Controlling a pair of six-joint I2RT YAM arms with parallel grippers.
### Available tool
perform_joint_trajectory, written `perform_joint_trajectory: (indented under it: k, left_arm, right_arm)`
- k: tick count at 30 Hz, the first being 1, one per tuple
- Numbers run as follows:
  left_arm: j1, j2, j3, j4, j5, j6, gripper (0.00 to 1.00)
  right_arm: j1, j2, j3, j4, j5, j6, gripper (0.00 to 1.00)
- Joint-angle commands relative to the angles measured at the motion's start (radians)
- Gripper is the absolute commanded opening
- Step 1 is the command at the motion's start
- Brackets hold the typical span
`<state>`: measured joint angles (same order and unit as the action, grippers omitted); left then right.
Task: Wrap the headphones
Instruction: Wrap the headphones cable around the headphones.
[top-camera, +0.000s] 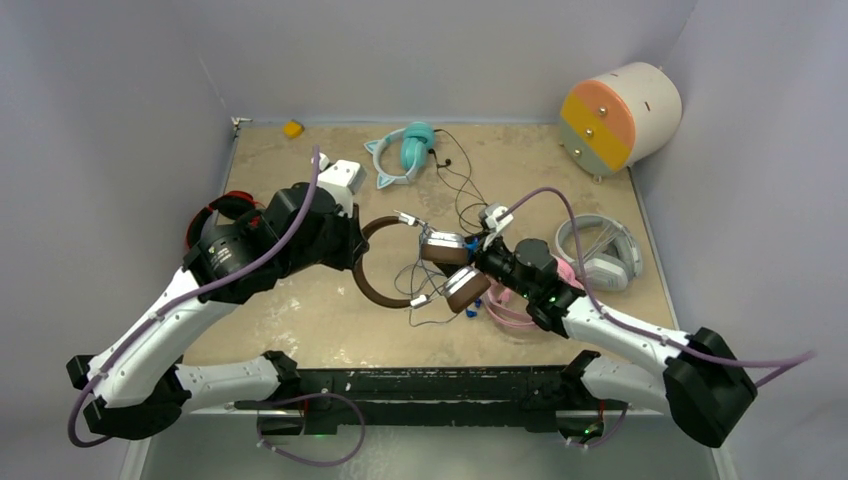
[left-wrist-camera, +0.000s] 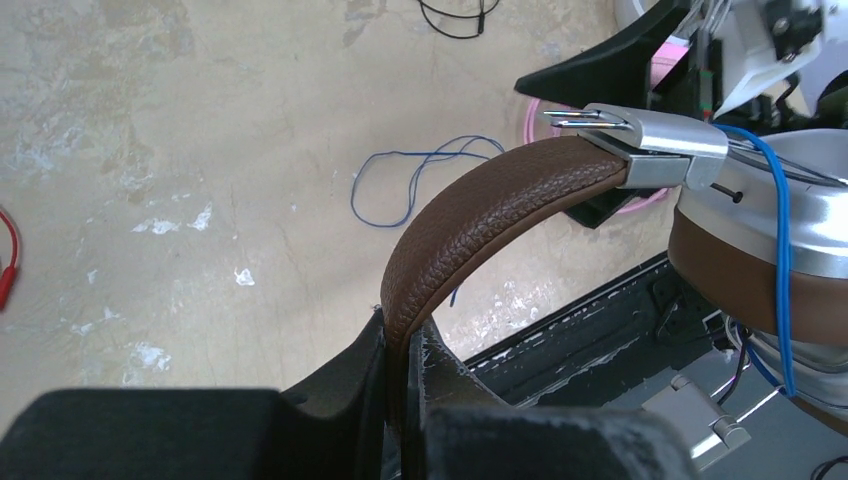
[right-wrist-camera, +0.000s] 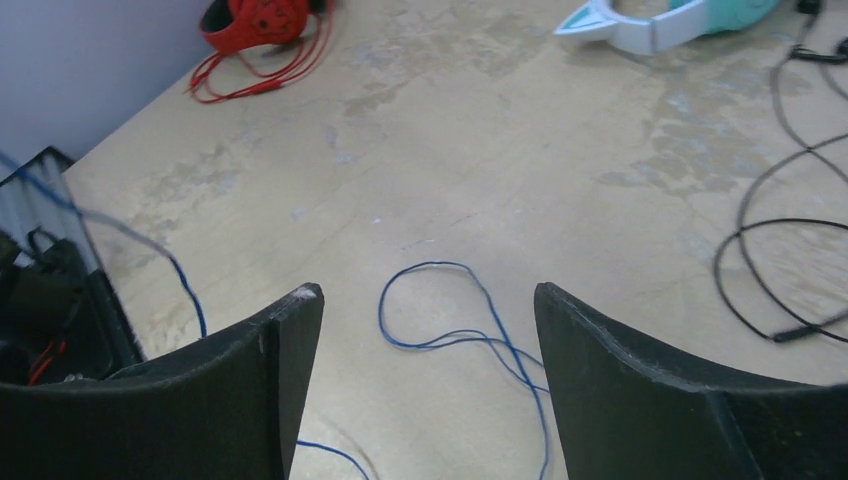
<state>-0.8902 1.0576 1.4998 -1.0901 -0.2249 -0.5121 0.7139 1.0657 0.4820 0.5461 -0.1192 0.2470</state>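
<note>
The brown headphones are lifted over the middle of the table. My left gripper (top-camera: 352, 245) is shut on their leather headband (left-wrist-camera: 470, 215), which runs up between its fingers (left-wrist-camera: 405, 340). The silver cups (top-camera: 445, 247) hang to the right, with the blue cord (left-wrist-camera: 420, 175) looped around them and trailing on the table. My right gripper (top-camera: 487, 262) sits just beside the cups. It stands open (right-wrist-camera: 428, 300) with nothing between its fingers, and loops of the blue cord (right-wrist-camera: 470, 335) lie on the table below it. A pink pair (top-camera: 515, 310) lies under the right arm, and a grey-white pair (top-camera: 600, 255) is at the right.
Teal cat-ear headphones (top-camera: 405, 150) with a black cable (top-camera: 460, 185) lie at the back. A red pair (right-wrist-camera: 260, 20) is at the left wall. A round drum (top-camera: 620, 115) leans at the back right. A small yellow piece (top-camera: 292, 128) is at the back left.
</note>
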Motion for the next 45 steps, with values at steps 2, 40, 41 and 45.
perform_joint_trajectory:
  k: [2, 40, 41, 45]
  left_arm:
    - [0.005, 0.019, 0.103, -0.009, -0.063, -0.071, 0.00]
    - [0.113, 0.148, 0.260, 0.063, -0.048, 0.061, 0.00]
    - [0.146, 0.166, 0.278, 0.064, -0.018, 0.074, 0.00]
    - [0.284, 0.233, 0.319, 0.075, 0.035, 0.120, 0.00]
  right_arm:
    - [-0.002, 0.096, -0.099, 0.441, -0.168, 0.059, 0.79]
    - [0.252, 0.630, -0.074, 0.581, -0.140, 0.070, 0.00]
    - [0.259, 0.608, -0.097, 0.594, -0.142, 0.077, 0.00]
    - [0.297, 0.478, -0.174, 0.569, -0.156, 0.087, 0.00]
